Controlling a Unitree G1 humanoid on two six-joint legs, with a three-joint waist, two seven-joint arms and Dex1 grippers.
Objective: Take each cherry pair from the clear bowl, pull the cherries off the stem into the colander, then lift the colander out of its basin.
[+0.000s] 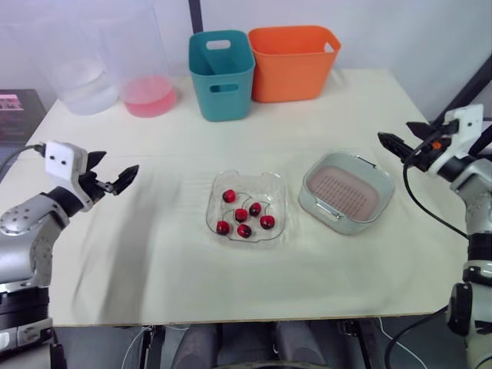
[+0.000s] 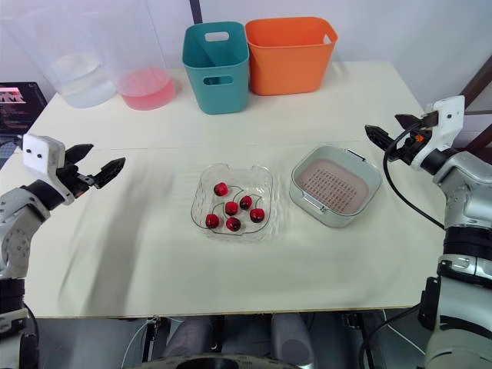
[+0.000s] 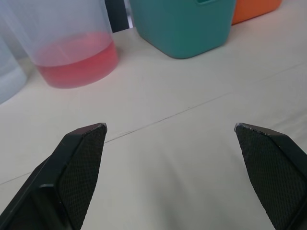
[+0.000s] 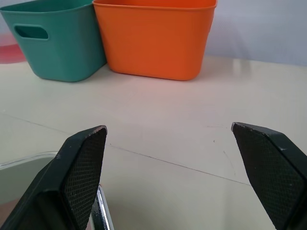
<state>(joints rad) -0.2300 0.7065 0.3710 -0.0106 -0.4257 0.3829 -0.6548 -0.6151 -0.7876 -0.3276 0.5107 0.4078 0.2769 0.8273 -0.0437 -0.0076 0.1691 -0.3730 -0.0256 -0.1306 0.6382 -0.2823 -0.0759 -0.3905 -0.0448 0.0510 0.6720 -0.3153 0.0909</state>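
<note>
A clear square bowl (image 1: 274, 184) sits mid-table and holds several red cherries (image 1: 244, 214) joined by thin stems. To its right, a pink perforated colander (image 1: 344, 189) rests inside a pale grey-green basin (image 1: 309, 203). My left gripper (image 1: 115, 171) hovers open over the table's left side, well clear of the bowl, with nothing between its fingers (image 3: 81, 158). At the table's right edge, beyond the basin, my right gripper (image 1: 397, 134) is held open and empty, fingers (image 4: 81, 163) wide apart.
A teal bin (image 1: 221, 73) and an orange bin (image 1: 292, 61) stand side by side at the back. At the back left are a clear tub of pink liquid (image 1: 147, 96) and a clear tub of clear liquid (image 1: 84, 88). A dark screen (image 1: 11, 108) stands to the left.
</note>
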